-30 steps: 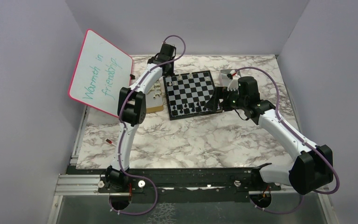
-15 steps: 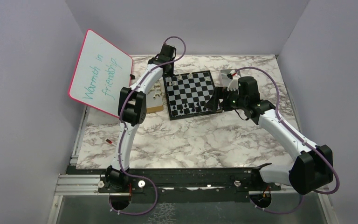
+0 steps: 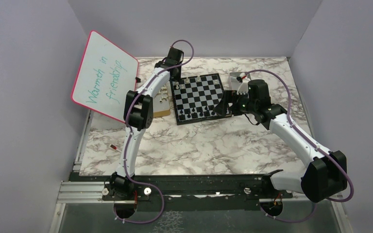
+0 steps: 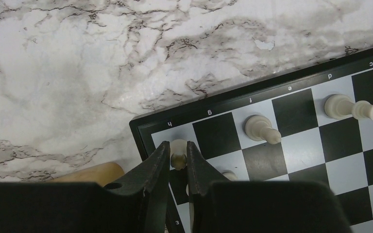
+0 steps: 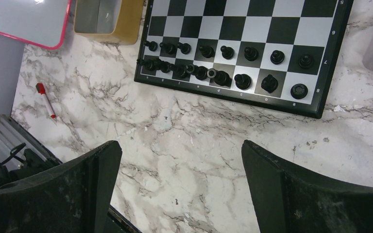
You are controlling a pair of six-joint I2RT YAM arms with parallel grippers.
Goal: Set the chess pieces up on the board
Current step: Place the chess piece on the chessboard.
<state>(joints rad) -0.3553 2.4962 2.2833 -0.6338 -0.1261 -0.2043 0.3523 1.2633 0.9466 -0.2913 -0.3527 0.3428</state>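
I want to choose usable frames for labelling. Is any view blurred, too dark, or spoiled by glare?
Top external: even light, no strong glare, whiteboard writing legible, but the chess pieces are tiny. Left wrist: board and pale piece sharp; the left hand is a dark, featureless mass low in frame. Right wrist: board and black pieces sharp; the right hand looks soft-edged and dark.

The board [image 3: 200, 97], black and pale checks inside a thin black rim, lies flat and slightly skewed. 16 black pieces [image 5: 227, 52] stand upright in 2 full rows along its near edge. At the far edge, 2 pale pieces [image 4: 262, 130] stand on the f and d squares. The corner pale piece [image 4: 178, 158] on h sits pinched in the left gripper [image 4: 177, 146].
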